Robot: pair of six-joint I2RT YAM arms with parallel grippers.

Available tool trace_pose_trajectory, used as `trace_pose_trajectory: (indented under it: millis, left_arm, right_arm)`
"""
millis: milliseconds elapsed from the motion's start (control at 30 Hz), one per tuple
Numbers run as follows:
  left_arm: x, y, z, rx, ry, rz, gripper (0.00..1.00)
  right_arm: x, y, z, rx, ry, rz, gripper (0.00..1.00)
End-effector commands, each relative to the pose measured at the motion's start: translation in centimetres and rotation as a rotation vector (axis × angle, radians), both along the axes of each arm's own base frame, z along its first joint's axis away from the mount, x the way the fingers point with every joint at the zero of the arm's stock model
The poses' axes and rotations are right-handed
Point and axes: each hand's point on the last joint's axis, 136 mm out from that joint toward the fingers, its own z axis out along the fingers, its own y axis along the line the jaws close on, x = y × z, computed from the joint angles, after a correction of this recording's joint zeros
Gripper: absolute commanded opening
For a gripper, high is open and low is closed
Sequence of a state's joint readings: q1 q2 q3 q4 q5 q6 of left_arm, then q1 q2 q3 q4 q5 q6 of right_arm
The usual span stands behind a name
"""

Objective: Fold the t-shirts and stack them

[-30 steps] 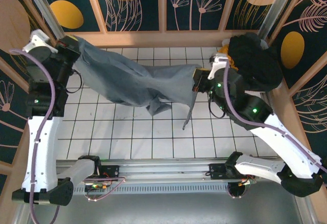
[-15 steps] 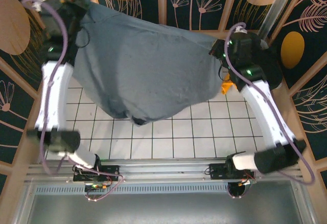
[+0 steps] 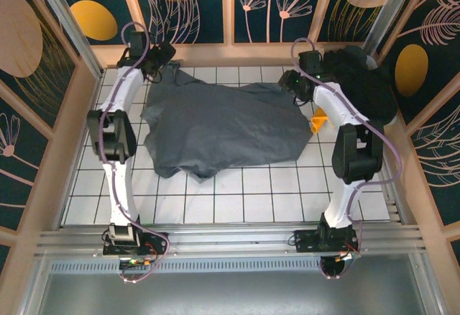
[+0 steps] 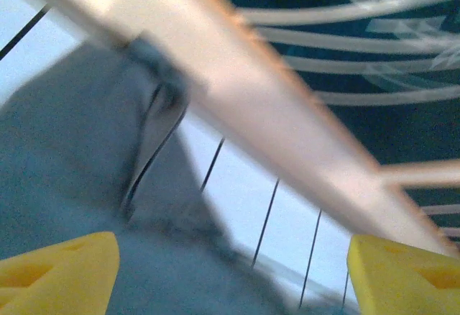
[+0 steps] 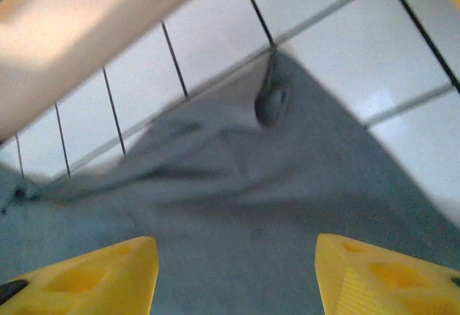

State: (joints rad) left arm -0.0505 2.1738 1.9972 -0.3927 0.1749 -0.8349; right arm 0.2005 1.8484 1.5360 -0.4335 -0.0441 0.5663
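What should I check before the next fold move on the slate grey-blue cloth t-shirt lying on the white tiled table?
1. The slate grey-blue cloth t-shirt is down on the white tiled table: ok.
2. The shirt lies flat: not ok, its near edge is bunched and creased.
3. The left gripper has its jaws apart above the cloth: ok.
4. The right gripper has its jaws apart above the cloth: ok.
5. The yellow-orange cloth is clear of the shirt's right edge: cannot tell.

Near tiles (image 3: 244, 200) lie bare; black heap (image 3: 370, 92), probably shirts, crowds far-right corner.
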Motion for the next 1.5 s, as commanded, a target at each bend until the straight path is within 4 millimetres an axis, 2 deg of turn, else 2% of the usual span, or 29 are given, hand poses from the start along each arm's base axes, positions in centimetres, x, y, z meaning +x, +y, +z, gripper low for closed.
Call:
trace_pose_trajectory:
  millis: [0, 133, 233, 333, 533, 767, 1033, 1133, 1267, 1467]
  left_arm:
    - [-5.9, 0.2, 5.2, 0.011, -0.085, -0.013, 0.73]
    - [-14.1, 1.5, -1.0, 0.04, 0.123, 0.047, 0.54]
    - [-19.4, 2.6, -4.6, 0.075, 0.251, 0.089, 0.43]
    - [-23.7, 3.5, -7.5, 0.105, 0.357, 0.121, 0.37]
    - [-29.5, 3.9, -12.2, 0.11, 0.513, 0.138, 0.35]
    - [-33.6, 3.1, -14.7, 0.039, 0.586, 0.136, 0.33]
    - [-37.1, 1.4, -14.7, -0.074, 0.59, 0.115, 0.34]
    - [-37.7, 0.4, -14.7, -0.076, 0.592, 0.074, 0.38]
    - [-38.2, -0.7, -16.0, -0.077, 0.626, 0.031, 0.41]
    - [-38.3, -0.1, -17.3, -0.018, 0.663, 0.045, 0.39]
  right_arm:
    - [-5.5, 1.0, -0.5, -0.04, 0.045, -0.015, 0.58]
    - [-12.2, 0.2, -3.6, -0.089, 0.119, -0.054, 0.51]
    - [-15.9, -1.5, -6.3, -0.096, 0.186, -0.078, 0.5]
    - [-17.2, -2.0, -7.3, -0.1, 0.212, -0.056, 0.5]
    - [-17.6, -1.7, -8.6, -0.127, 0.269, -0.011, 0.5]
    - [-17.6, -1.3, -8.1, -0.108, 0.258, 0.008, 0.5]
    - [-17.8, -1.2, -7.7, -0.098, 0.247, 0.018, 0.5]
    - [-17.8, -1.0, -7.7, -0.084, 0.244, 0.016, 0.5]
    - [-17.7, -0.9, -7.7, -0.072, 0.243, 0.01, 0.5]
    - [-18.0, -0.9, -7.3, -0.068, 0.238, 0.009, 0.5]
